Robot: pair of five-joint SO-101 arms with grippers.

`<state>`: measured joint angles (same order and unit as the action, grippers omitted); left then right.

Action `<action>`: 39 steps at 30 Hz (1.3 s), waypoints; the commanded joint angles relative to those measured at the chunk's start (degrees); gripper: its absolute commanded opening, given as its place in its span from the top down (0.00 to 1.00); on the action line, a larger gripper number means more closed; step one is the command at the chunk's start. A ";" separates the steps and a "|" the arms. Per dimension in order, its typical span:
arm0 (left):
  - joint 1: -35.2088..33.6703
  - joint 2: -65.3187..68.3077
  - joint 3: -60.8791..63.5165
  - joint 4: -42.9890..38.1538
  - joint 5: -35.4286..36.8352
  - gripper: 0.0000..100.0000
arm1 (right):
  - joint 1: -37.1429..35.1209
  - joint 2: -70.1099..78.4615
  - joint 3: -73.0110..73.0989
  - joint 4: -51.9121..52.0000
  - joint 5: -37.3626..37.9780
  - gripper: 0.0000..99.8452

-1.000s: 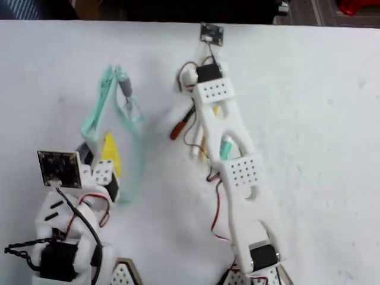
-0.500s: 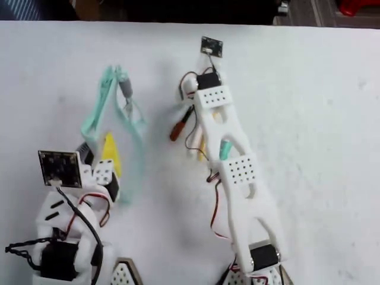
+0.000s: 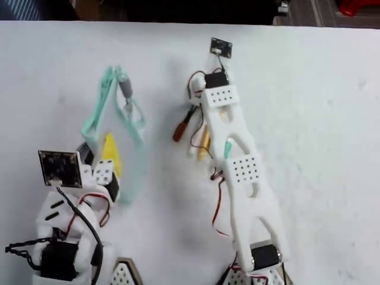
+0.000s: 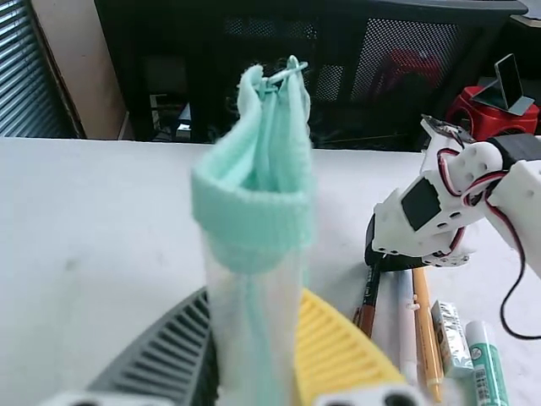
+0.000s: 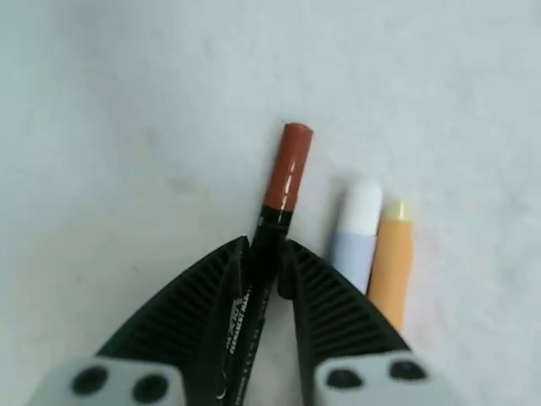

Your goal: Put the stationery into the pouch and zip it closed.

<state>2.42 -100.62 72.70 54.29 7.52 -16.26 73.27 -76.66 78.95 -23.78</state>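
Observation:
A mint mesh pouch (image 3: 98,107) lies at the left of the table, its mouth end pinched upright in my left gripper (image 3: 96,142), which is shut on it. The left wrist view has the pouch (image 4: 258,211) standing between the grey and yellow fingers of the left gripper (image 4: 254,338). In the middle of the table my right gripper (image 5: 266,254) is shut on a black pen with a red-brown cap (image 5: 286,169); the pen (image 3: 180,129) lies on the table. A white pen (image 5: 355,228) and an orange pen (image 5: 390,254) lie beside it.
An eraser (image 4: 450,338) and a green-capped stick (image 4: 486,364) lie with the pens, partly under the right arm (image 3: 240,169). The table's far edge (image 3: 148,21) borders a dark area with chairs. Bare white tabletop spreads to the right.
The right arm has shifted a little rightward and back from the far edge, and the red-capped pen has moved slightly with it. The left arm and pouch have stayed put.

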 commanded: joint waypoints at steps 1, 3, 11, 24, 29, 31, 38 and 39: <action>3.30 0.04 -0.62 1.23 -0.44 0.98 | 0.31 -1.45 -1.32 2.68 1.67 0.98; 4.97 0.04 -0.79 1.76 -3.08 0.98 | 0.31 -3.03 -2.90 4.44 6.15 0.98; 6.99 0.04 -0.97 1.85 -4.31 0.98 | -0.40 -11.47 -18.64 19.21 14.33 0.98; 6.99 0.04 -2.81 5.89 0.62 0.76 | -0.84 -38.20 -15.03 19.82 20.84 0.98; 6.99 0.04 -4.13 7.47 0.18 0.76 | -4.35 -52.53 -15.21 19.74 20.40 0.98; 6.99 0.04 -4.22 7.47 0.18 0.76 | -8.84 -57.80 -14.68 19.74 20.40 0.98; 6.81 0.04 -4.22 7.47 0.09 0.76 | -23.43 -70.11 -6.51 19.56 20.84 0.98; 6.81 0.04 -4.22 7.30 0.09 0.76 | -25.27 -71.08 -5.63 19.47 20.84 0.98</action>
<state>8.75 -101.41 71.38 61.49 6.99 -36.40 6.99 -83.96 97.41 -3.82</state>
